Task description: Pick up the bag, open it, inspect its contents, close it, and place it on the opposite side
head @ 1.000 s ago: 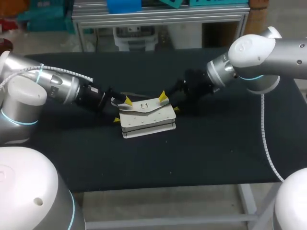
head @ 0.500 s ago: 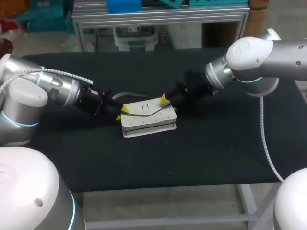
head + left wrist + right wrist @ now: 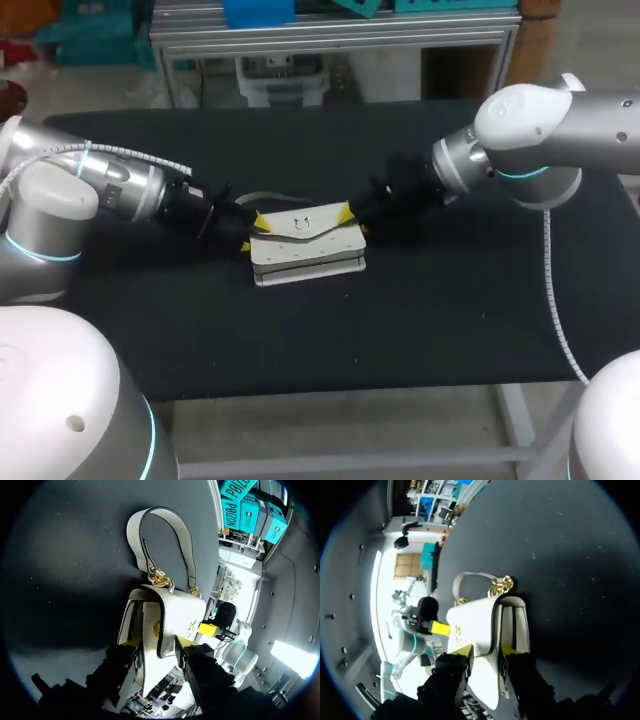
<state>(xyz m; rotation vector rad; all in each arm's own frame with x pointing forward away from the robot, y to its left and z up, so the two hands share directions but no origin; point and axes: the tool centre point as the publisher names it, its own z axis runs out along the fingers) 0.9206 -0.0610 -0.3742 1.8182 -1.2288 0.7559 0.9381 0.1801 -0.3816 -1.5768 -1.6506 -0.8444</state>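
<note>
The white handbag (image 3: pixel 308 248) lies on the black table (image 3: pixel 420 320) between the two grippers, its flap (image 3: pixel 300 226) down. The left gripper (image 3: pixel 254 234) and the right gripper (image 3: pixel 356 222) each have their fingers spread apart, straddling opposite flap ends. The strap (image 3: pixel 133 535) lies ahead of the left gripper, beyond the bag.

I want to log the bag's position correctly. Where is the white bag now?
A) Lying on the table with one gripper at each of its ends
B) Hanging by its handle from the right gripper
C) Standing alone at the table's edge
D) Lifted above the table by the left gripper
A: the white bag lies flat on the black table, with the left gripper at one end and the right gripper at the other.
</note>
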